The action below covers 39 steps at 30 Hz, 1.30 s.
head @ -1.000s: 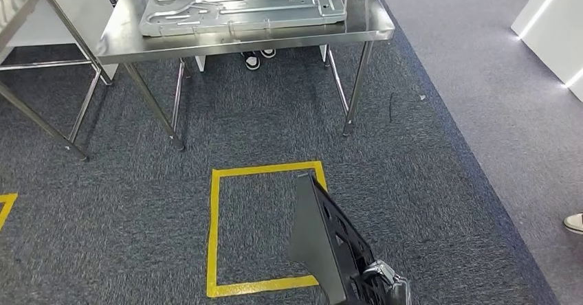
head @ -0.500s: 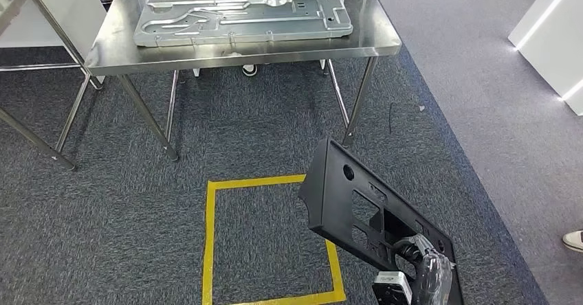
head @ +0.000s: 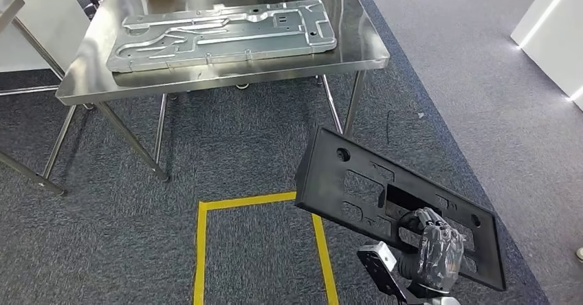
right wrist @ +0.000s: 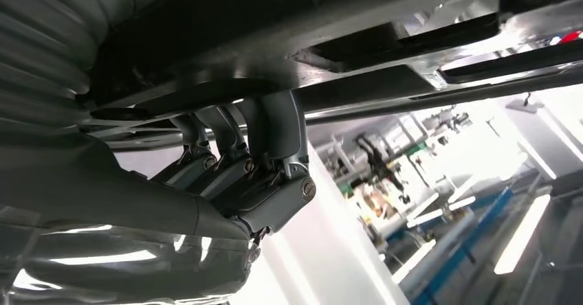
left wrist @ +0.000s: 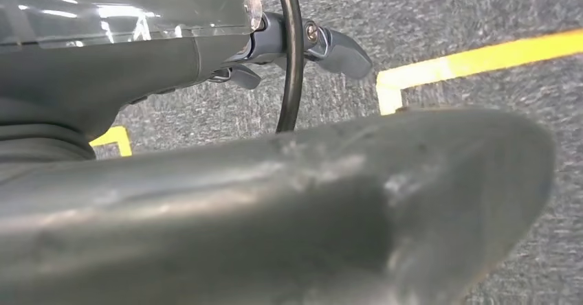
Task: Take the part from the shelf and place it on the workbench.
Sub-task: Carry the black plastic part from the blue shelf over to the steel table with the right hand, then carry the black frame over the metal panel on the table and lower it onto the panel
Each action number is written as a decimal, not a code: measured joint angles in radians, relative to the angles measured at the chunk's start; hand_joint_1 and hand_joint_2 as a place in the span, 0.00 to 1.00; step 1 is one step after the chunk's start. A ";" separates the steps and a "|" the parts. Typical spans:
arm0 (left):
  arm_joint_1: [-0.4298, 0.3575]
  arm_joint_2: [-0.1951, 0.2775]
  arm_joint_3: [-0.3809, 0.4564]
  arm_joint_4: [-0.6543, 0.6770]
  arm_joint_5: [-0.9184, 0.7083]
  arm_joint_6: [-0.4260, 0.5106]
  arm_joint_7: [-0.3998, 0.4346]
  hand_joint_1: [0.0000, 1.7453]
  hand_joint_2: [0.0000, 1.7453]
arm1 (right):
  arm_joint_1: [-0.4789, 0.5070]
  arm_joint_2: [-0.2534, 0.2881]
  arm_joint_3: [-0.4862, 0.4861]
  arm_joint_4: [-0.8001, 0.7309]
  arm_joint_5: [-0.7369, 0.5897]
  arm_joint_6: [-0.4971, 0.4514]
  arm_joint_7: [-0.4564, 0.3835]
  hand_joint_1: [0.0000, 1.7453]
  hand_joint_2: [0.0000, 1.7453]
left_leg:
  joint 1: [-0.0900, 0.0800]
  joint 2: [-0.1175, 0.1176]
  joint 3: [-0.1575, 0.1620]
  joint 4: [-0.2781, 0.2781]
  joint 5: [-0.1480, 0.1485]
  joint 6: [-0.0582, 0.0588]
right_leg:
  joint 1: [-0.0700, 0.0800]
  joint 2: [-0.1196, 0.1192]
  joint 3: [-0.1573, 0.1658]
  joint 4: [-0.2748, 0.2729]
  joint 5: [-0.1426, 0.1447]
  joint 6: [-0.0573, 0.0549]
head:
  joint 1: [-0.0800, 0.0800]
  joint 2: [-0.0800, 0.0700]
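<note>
No brand, label or writing can be read on anything here. The black part (head: 385,205), a long flat plastic panel with cut-out windows and round holes, is held in the air in the right hand (head: 432,249), low in the head view, over the grey carpet (head: 227,147) and short of the steel worktop (head: 357,44). Compared with a second ago, when the panel stood nearly edge-on to the camera, it now shows its broad face, lying tilted with its far end raised toward the worktop; half a second ago it was already turned but sat lower in the picture. The whole scene has also shifted between pictures, so the camera has moved: the worktop now sits further left and shows more of its top, and the yellow tape square (head: 203,250) on the carpet has slid down in the frame. The right hand grips the panel near its middle, with the fingers (right wrist: 271,123) hooked over an edge of the part as seen in the right wrist view. A large stamped metal plate (head: 220,34) lies flat on the worktop. The left hand (left wrist: 295,44) hangs over the carpet with its fingers curled and nothing visible in them.
</note>
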 joint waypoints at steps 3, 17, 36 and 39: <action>0.005 0.002 0.000 0.000 -0.019 -0.008 0.002 0.00 0.00 | -0.041 -0.024 -0.002 0.026 0.052 0.014 0.056 1.00 1.00 | -0.009 0.000 -0.052 -0.057 -0.020 0.019 | 0.012 0.006 0.043 0.000 -0.033 -0.004 | 0.000 0.000; -0.004 0.010 -0.006 0.001 -0.091 -0.029 0.017 0.00 0.00 | -0.281 -0.199 -0.002 0.249 0.217 0.165 0.200 1.00 1.00 | -0.019 -0.015 0.064 -0.274 0.163 0.077 | -0.005 0.005 -0.117 0.252 -0.158 0.064 | 0.000 0.000; 0.000 0.011 -0.007 0.001 -0.142 -0.045 0.024 0.00 0.00 | -0.427 -0.203 0.128 0.416 0.350 0.232 0.212 1.00 1.00 | -0.013 -0.004 -0.114 -0.179 0.182 0.025 | -0.004 0.006 0.090 -0.013 -0.069 0.011 | 0.000 0.000; -0.006 0.012 -0.007 0.002 -0.165 -0.049 0.035 0.00 0.00 | -0.506 -0.191 0.205 0.457 0.388 0.294 0.214 1.00 1.00 | -0.022 -0.003 -0.102 -0.244 0.286 0.039 | -0.002 0.016 0.110 -0.013 -0.084 0.031 | 0.000 0.000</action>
